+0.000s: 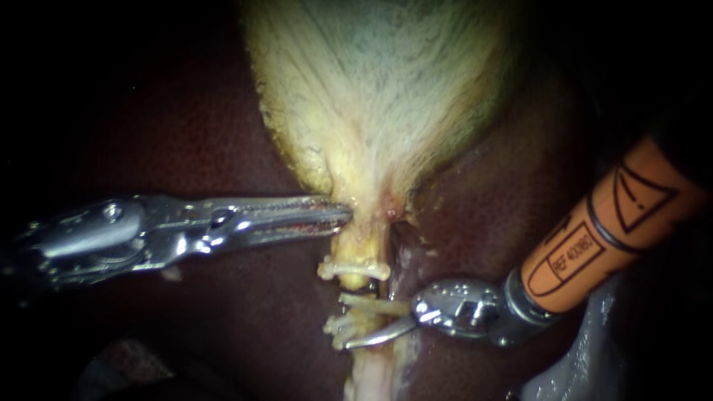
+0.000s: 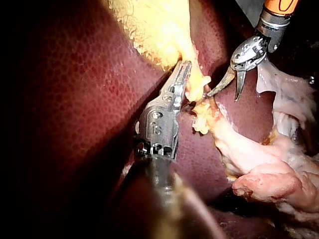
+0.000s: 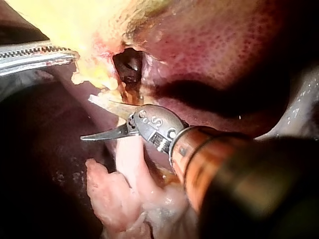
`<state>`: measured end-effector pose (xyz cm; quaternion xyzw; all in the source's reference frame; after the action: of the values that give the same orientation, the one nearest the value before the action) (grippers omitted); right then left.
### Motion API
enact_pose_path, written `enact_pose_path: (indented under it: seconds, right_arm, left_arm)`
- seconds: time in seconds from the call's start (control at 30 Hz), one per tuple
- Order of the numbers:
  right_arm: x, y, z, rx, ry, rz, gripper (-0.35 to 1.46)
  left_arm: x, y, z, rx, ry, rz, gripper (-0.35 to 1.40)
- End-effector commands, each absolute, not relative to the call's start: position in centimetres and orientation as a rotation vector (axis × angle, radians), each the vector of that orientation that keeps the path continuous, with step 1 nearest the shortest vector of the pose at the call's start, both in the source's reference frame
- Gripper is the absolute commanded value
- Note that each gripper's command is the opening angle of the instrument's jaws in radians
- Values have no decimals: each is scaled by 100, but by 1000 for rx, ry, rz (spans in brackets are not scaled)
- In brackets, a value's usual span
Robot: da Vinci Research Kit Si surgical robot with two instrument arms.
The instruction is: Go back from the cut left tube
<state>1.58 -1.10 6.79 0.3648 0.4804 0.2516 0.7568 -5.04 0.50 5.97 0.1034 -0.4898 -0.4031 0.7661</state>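
Tissue of the cut tube (image 1: 359,249) is looking pale, wet and thin, so it is likely handling as soft, slippery and easily torn. The tube is running down from the neck of the gallbladder (image 1: 371,96) across the dark liver (image 1: 483,223), and it is lying parted. The part hanging from the neck is carrying one white clip (image 1: 355,269). The lower stump (image 1: 368,371) is carrying further clips at its cut end. No hold on the tube is being called for in this step. If one is needed, the neck above the white clip is looking safest, since a snagged clip risks being pulled off.

The right instrument (image 1: 343,321) is coming in from the right. Its tool is a pair of slim curved blades, and its jaws are standing well apart with nothing gripped. In the left wrist view one blade tip is resting in the gap at the cut, touching or just beside the tissue, while the other is hanging clear over the liver. Withdrawal is therefore calling for a straight path back along the shaft, away from the clips.

The left instrument (image 1: 345,215) is reaching the gallbladder neck with its tool tip against the yellow tissue. Whether it is gripping that tissue cannot be told.
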Motion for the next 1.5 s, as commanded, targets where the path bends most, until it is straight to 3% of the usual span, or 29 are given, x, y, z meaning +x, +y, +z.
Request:
enact_pose_path:
  seconds: [0.03, 0.4, 0.67, 0.83, 1.5]
  right_arm:
    - [153, -106, 676, 780, 1056, 547, 93]
    - [89, -65, 646, 693, 1086, 537, 103]
    - [56, -27, 629, 489, 1131, 397, 120]
    - [57, -23, 633, 404, 1142, 330, 131]
    - [63, -25, 646, 355, 1150, 268, 140]
  left_arm:
    - [-504, 50, 597, 225, -1064, -876, 4]
    - [-504, 50, 597, 225, -1064, -875, 4]
    - [-503, 51, 599, 225, -1064, -875, 4]
    - [-504, 51, 599, 225, -1064, -875, 4]
    - [-522, 30, 627, 225, -1057, -852, 4]
